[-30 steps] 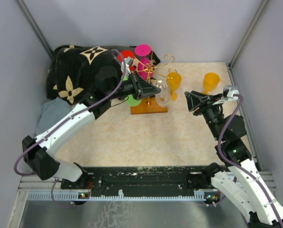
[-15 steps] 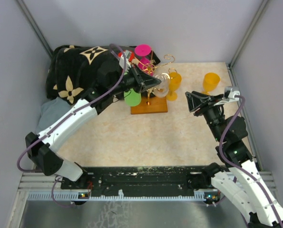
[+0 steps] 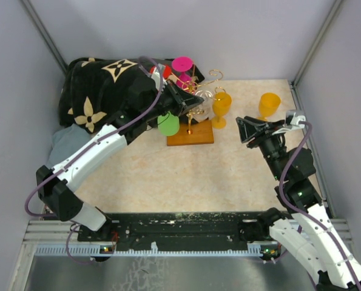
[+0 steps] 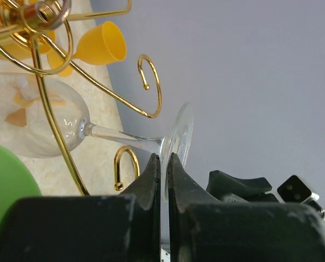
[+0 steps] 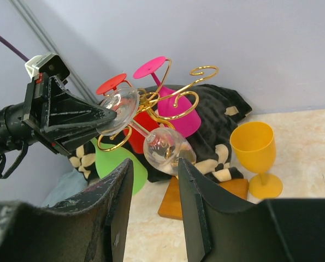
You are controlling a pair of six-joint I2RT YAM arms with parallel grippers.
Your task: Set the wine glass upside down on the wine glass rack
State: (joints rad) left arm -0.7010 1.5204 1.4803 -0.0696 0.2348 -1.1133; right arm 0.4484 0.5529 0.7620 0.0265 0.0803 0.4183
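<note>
Black patterned blanket (image 3: 98, 85); yellow goblet (image 3: 269, 104)

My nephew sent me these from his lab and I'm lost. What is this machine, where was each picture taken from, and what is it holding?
These are two robot arms bolted at the near edge of a table. One picture looks down from above. The other two come from a small camera on each wrist.

On the table stands a gold wire wine glass rack with a wooden base. A pink glass, a red glass and a green glass hang on it. A yellow glass stands beside it, another yellow glass stands farther right, and a black patterned cloth lies at the back left.

The left tool is shut on the foot of a clear wine glass, tilted among the rack's curled arms. The right tool is open and holds nothing.
</note>
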